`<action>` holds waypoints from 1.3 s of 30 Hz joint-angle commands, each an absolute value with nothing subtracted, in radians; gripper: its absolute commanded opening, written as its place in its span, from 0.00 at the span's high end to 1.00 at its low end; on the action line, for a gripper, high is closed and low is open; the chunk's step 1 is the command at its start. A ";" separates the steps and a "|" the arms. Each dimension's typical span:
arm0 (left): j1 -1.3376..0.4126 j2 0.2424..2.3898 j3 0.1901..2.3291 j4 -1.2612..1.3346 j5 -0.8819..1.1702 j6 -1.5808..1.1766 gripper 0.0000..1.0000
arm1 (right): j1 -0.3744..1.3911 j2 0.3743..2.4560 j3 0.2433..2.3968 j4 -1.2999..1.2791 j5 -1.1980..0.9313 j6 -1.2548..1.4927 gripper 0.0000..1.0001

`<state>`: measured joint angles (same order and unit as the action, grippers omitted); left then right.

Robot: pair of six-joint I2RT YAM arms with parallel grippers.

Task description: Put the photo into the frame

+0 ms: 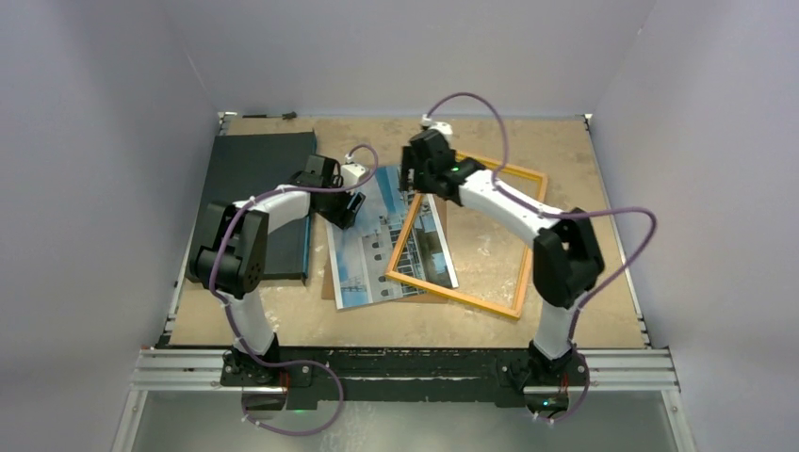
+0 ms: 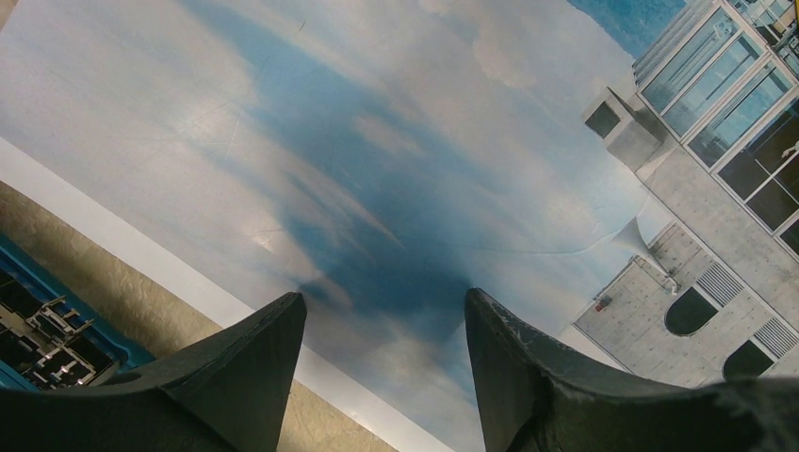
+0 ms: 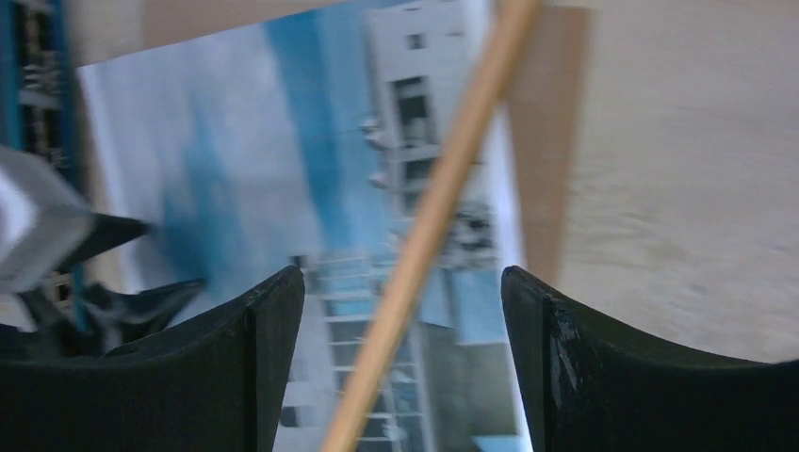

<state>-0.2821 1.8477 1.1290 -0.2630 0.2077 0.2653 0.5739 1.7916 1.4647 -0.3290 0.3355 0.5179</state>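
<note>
Barely begun: w/ frame askew over photo R side, not around it, & left gripper part open, right gripper spread wide, both empty, needs aligning, seating.

Seen from overhead, soft, even light falls from above on the table. Only faint, fuzzy-edged shadows lie beside the arms, the pale walls dim toward the near corners, and everything but the moving right arm is sharp. The left wrist view is crisp and bright: the glossy photo carries a milky sheen on its left part, and a soft dark shadow lies on it just beyond the left gripper. The right wrist view is smeared by motion blur, so the frame reads as a fuzzy tan bar and the table surface at right streaks into bands.
</note>
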 commanded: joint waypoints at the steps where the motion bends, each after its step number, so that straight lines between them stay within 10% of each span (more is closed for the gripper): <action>1: -0.276 1.866 1.078 -0.303 0.145 0.290 0.38 | 0.649 1.974 1.614 -0.356 0.345 0.602 0.22; 25: -0.273 1.852 1.046 -0.302 0.079 0.313 0.37 | 0.725 2.074 1.519 -0.342 0.439 0.543 0.41; 32: -0.273 1.864 1.054 -0.304 0.062 0.323 0.39 | 0.723 1.992 1.417 -0.301 0.418 0.472 0.73; 39: -0.273 1.884 1.078 -0.304 0.033 0.347 0.40 | 0.715 1.884 1.250 -0.276 0.443 0.449 0.80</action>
